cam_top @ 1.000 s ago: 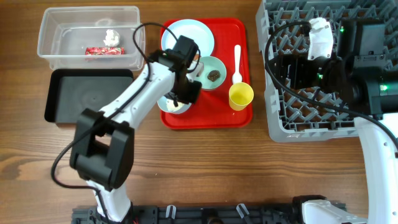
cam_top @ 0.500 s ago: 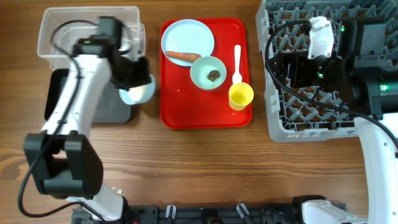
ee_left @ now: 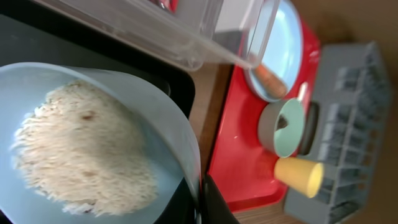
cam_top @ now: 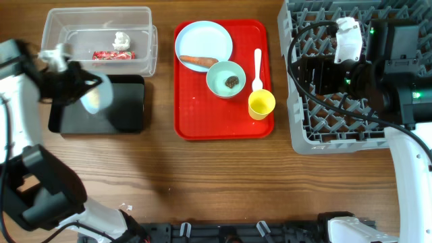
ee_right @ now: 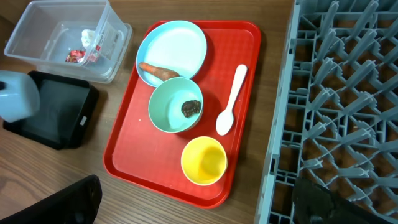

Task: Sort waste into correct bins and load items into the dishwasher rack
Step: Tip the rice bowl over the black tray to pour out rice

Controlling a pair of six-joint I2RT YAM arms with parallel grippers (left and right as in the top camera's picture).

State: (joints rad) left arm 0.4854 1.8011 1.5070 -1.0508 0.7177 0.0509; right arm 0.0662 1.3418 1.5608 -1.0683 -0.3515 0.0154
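Observation:
My left gripper [ee_left: 202, 200] is shut on the rim of a light blue bowl [ee_left: 143, 124] of white rice [ee_left: 84, 152]. It holds the bowl [cam_top: 92, 98] tilted over the black tray [cam_top: 125, 104]. The clear tub [cam_top: 67, 37] behind it holds the red wrapper [cam_top: 113, 55] and the white tissue [cam_top: 121, 39]. On the red tray [cam_top: 202, 115] are the plate [cam_top: 203, 37] with the carrot [cam_top: 198, 61], a second bowl [cam_top: 226, 79] with the brown lump [cam_top: 232, 82], the white spoon [cam_top: 257, 67] and the yellow cup [cam_top: 261, 104]. My right gripper [ee_right: 199, 210] is open and empty above the grey rack's [cam_top: 351, 128] left edge.
The red tray lies between the bins on the left and the rack on the right. Bare wooden table [cam_top: 223, 182] runs along the front.
My left gripper lifted the rice bowl off the red tray and carried it left to above the black tray, where it is now tilted. The right arm has not moved.

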